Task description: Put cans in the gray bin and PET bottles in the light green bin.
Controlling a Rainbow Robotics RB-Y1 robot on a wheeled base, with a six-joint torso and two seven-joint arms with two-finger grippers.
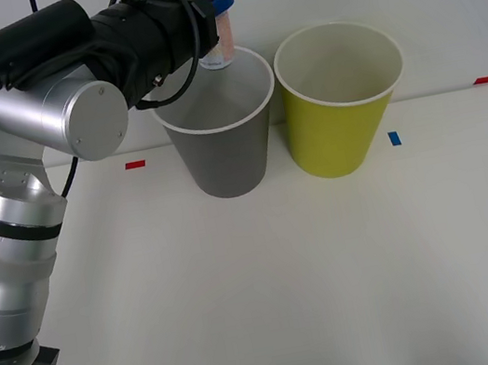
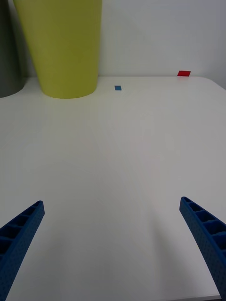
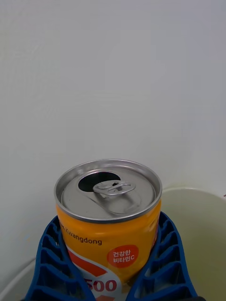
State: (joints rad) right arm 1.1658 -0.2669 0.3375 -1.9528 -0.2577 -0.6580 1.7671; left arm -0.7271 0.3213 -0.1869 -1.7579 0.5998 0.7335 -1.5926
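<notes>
While the left gripper [image 1: 213, 19] hangs high above the far rim of the gray bin [image 1: 225, 153], its blue fingers [image 3: 52, 258] are closed snugly round the upper body of the can [image 3: 109, 207], which stands upright between them with its opened pull-tab top facing up. Directly beneath the fingers lies the gray bin's mouth, though the can looks to sit over the back edge of it, not over the middle, so I'd judge the main risk to be a release that clips the white rim and sends the can bouncing behind the bin or tipping the bin itself; easing a little nearer the centre before letting go would guard against that. Just beside the fingers, on the right, the light green bin [image 1: 341, 99] stands nearly touching its gray neighbour, so any sideways drift could drop the can into the wrong one. Farther right, the right gripper [image 2: 113, 244] waits low over the tabletop [image 1: 340, 298] with its fingers spread wide and holding nothing; ahead of them lies plenty of bare surface running up to the green bin, with small blue and red markers near the far edge.
</notes>
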